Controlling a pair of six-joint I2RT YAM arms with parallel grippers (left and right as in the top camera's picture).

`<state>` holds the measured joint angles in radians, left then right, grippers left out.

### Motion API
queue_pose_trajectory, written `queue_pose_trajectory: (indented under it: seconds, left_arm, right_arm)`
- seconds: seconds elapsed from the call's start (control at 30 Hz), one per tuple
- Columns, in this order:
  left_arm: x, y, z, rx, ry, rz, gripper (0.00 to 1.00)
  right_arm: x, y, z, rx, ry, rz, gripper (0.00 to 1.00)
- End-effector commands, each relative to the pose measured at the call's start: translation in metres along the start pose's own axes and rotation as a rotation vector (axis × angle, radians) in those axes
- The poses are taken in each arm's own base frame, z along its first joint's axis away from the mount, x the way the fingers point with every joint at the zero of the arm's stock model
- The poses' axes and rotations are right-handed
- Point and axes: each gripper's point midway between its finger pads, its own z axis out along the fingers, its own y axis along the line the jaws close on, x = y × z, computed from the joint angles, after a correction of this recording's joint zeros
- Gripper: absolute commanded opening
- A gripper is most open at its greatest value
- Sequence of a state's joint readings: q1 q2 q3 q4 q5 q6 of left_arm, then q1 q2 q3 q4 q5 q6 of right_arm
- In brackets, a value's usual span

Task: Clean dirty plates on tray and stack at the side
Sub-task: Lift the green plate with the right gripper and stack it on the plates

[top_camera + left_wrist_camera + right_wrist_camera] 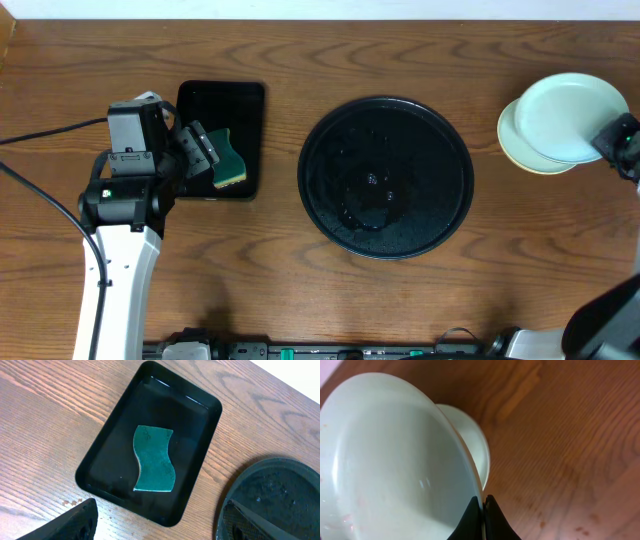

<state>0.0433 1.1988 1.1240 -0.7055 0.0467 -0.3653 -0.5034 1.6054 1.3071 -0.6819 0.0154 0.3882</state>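
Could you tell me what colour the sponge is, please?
The sponge is green on top, clearest in the left wrist view.

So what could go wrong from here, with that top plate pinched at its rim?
The right end effector pinches the mint-green plate only at its thin rim, so it may slip or drop off-centre on the plate beneath. Faint pinkish marks show near its edge; it may get stacked unclean.
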Motion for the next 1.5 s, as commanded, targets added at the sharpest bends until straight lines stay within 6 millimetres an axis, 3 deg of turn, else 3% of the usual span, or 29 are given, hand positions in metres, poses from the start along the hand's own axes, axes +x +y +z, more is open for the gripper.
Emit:
queue_pose_trajectory:
  seconds: [0.0,0.27,0.37,0.47,0.63,0.73,0.83,0.93,1.1,1.17,1.2,1.23,1.47]
  left_arm:
    - [-0.001,0.0,0.0,-0.002,-0.002,0.005,0.81]
    - [-0.001,0.0,0.0,-0.002,-0.002,0.005,0.81]
    - [-0.001,0.0,0.0,-0.002,-0.002,0.005,0.81]
    - [-0.001,0.0,0.0,-0.002,-0.002,0.005,0.81]
    - [-0.001,0.0,0.0,-0.002,-0.002,0.005,0.81]
    - [-0.001,0.0,0.0,-0.002,-0.002,0.005,0.81]
    - [-0.001,0.0,0.0,-0.001,-0.002,0.005,0.81]
    - [-0.001,0.0,0.0,-0.002,-0.002,0.005,0.81]
    - [-0.001,0.0,0.0,-0.002,-0.002,0.005,0.81]
    - [-0.001,0.0,0.0,-0.002,-0.002,0.005,0.81]
    - [-0.001,0.0,0.0,-0.002,-0.002,0.005,0.81]
    - [-0.001,0.0,0.0,-0.002,-0.002,0.005,0.81]
    - [-0.001,0.0,0.0,-0.002,-0.002,0.005,0.81]
  right_arm:
    - [0.003,-0.001,0.022,-0.013,0.032,0.078,0.01]
    - [0.011,-0.002,0.076,0.0,0.066,0.076,0.01]
    - [0.014,-0.003,0.087,0.006,0.078,0.075,0.34]
    - [0.009,0.0,0.085,-0.011,0.061,0.074,0.57]
    - [-0.004,0.022,0.053,-0.125,0.025,0.007,0.66]
    - [-0.009,0.037,0.007,-0.215,0.0,0.0,0.7]
    - [-0.001,0.047,-0.035,-0.285,0.008,-0.008,0.7]
    - [0.02,0.049,-0.08,-0.306,0.035,-0.022,0.7]
    - [0.071,0.053,-0.127,-0.337,0.081,-0.126,0.72]
    - [0.099,0.056,-0.138,-0.361,0.108,-0.17,0.72]
    - [0.114,0.059,-0.143,-0.385,0.13,-0.19,0.78]
    - [0.129,0.062,-0.147,-0.415,0.153,-0.21,0.99]
    - [0.224,0.074,-0.164,-0.598,0.398,-0.213,0.99]
